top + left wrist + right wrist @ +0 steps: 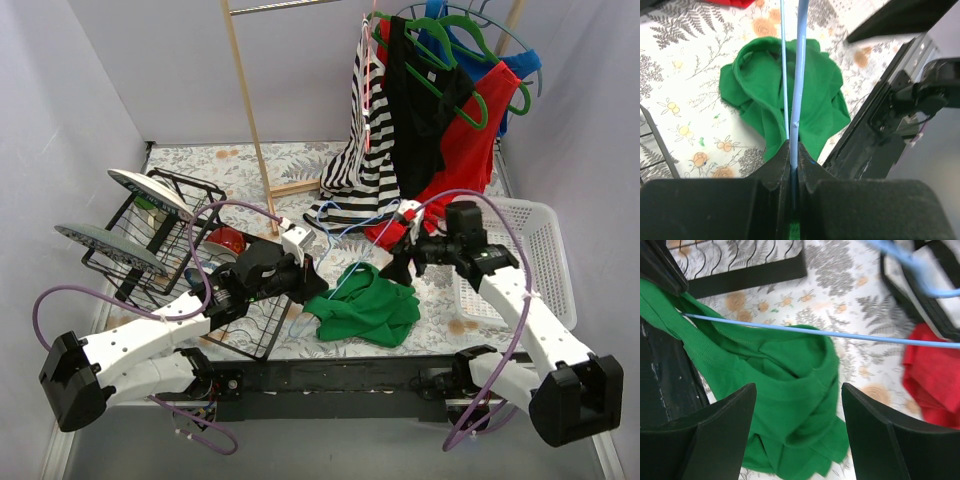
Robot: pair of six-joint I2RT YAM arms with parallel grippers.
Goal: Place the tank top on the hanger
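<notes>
While the left hand (792, 150) pinches hanger (801, 75), tank top (822, 100) lies ahead.

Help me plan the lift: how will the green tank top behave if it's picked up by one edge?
Probably floppy: the tank top lies crumpled in soft folds, so it should sag and drape. Likely light, since the knit looks thin. It may slide along the smooth light-blue wire hanger crossing it.

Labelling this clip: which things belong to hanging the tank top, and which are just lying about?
In the job: green tank top; light-blue wire hanger, pinched by the left fingers.
Lying about: striped top, red garment, green plastic hangers, wire dish rack, white basket.
</notes>
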